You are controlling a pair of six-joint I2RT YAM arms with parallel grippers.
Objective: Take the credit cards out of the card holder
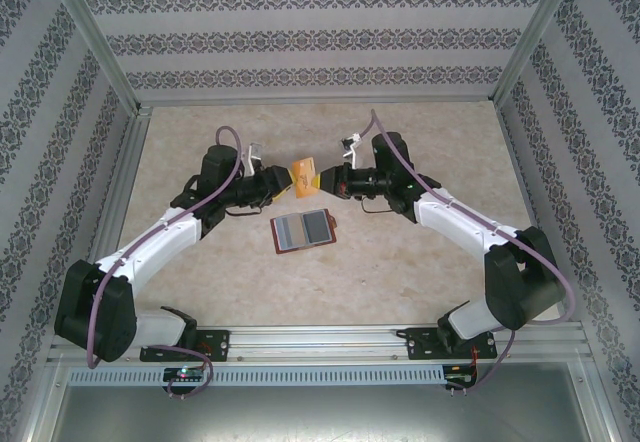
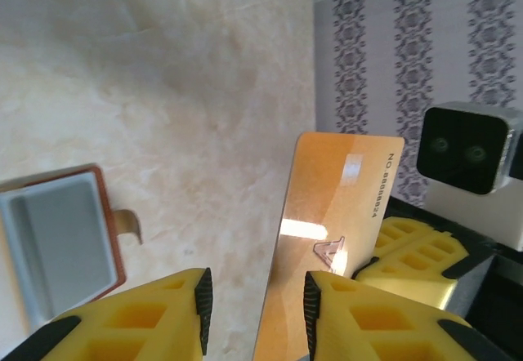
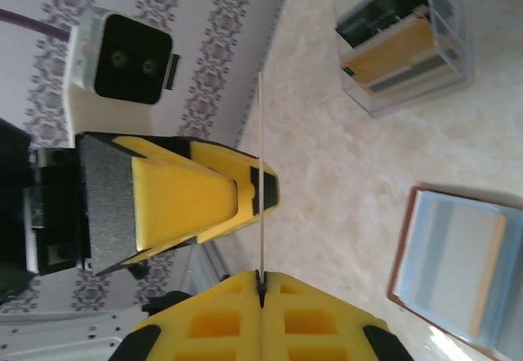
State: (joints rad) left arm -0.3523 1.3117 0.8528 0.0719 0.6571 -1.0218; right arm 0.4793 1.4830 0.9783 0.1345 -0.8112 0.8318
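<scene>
Right jaws clenched on orange card (image 2: 335,214), left jaws parted, card holder (image 1: 304,229) open on marbled tabletop (image 1: 380,282), patterned walls (image 1: 300,42)

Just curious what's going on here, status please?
Right gripper shut on orange card. Left gripper open around it. Card holder lying open on table. Plastic box stands apart.

Beige marbled table (image 1: 420,262) underfoot, stone pattern across its top. Wallpaper (image 1: 300,42) on three sides, grey floral bands on white, with aluminium posts (image 1: 95,37) rising at the back corners. A metal rail (image 1: 320,340) crosses the near edge. On the table sits a clear box (image 3: 404,38), black and tan pieces stacked inside.
</scene>
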